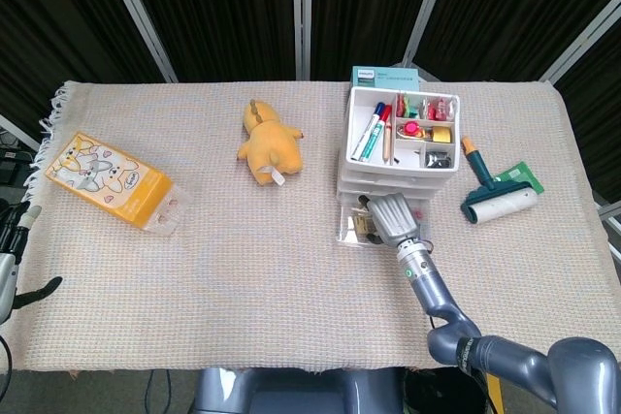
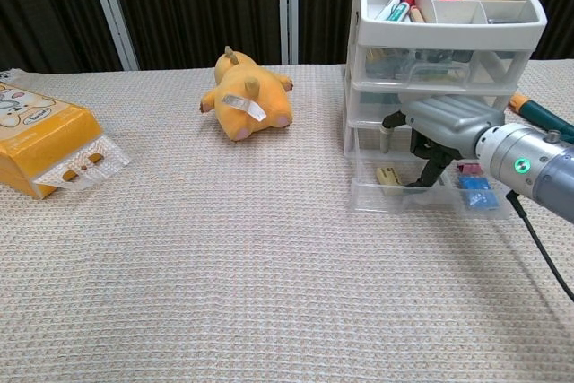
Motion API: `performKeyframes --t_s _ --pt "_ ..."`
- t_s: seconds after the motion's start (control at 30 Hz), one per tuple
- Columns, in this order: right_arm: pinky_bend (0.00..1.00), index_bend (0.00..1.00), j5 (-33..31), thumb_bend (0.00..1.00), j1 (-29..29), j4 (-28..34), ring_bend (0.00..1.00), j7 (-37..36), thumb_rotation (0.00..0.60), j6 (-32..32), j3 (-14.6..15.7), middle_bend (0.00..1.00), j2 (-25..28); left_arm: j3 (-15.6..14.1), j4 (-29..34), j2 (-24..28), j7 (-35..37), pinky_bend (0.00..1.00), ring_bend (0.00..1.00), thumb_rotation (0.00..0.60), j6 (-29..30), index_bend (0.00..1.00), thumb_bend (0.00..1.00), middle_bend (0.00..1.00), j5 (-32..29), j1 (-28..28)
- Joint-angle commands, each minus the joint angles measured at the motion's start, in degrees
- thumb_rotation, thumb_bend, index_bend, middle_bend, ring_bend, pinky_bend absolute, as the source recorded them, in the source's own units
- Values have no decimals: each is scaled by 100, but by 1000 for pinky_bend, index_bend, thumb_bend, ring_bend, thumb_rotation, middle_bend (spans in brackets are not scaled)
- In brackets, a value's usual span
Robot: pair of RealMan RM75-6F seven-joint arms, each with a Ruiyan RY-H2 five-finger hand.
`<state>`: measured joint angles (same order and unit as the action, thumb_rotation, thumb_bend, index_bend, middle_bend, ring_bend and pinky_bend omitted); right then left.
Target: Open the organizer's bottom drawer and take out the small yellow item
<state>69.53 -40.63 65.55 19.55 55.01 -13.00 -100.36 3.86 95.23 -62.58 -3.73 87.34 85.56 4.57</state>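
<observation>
The white organizer (image 1: 403, 138) (image 2: 446, 38) stands at the right of the table, and its clear bottom drawer (image 2: 453, 201) (image 1: 347, 231) is pulled out toward me. A small yellow item (image 2: 388, 177) lies on the drawer floor at its left end. My right hand (image 2: 444, 123) (image 1: 392, 217) hovers over the open drawer with its fingers (image 2: 425, 170) dipping inside, just right of the yellow item and holding nothing. I cannot tell whether they touch it. At the left table edge, my left hand (image 1: 14, 261) rests with its fingers apart.
A yellow plush toy (image 1: 269, 147) (image 2: 247, 96) lies mid-table. A yellow carton (image 1: 112, 181) (image 2: 45, 136) sits far left. A green lint roller (image 1: 497, 189) lies right of the organizer, a teal box (image 1: 385, 76) behind the organizer. Blue pieces (image 2: 475, 187) fill the drawer's right end.
</observation>
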Motion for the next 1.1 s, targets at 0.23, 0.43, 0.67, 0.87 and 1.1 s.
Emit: performKeyframes --t_s 0.23,0.43,0.67,0.87,1.1 --pt "736 421 -187 0 -75 40 1000 167 600 -123 4 1000 15 -6 -2 4 14 0 0 600 -27 0 21 0 1 17" --pt "736 407 -250 0 -75 -52 1000 154 600 -174 55 1000 -25 -13 -3 6 24 0 0 600 -23 0 21 0 15 19" --pt "735 371 -238 0 -42 -146 1000 53 600 -194 138 1000 -54 -22 1 7 19 0 0 600 -23 0 21 0 29 22" --pt "734 357 -313 0 -36 -89 1000 125 600 -253 164 1000 10 -30 11 4 5 0 0 600 -16 0 21 0 50 24" --pt "731 306 -354 0 -80 135 1000 253 600 -312 169 1000 176 -37 21 13 20 0 0 600 -5 0 21 0 61 21"
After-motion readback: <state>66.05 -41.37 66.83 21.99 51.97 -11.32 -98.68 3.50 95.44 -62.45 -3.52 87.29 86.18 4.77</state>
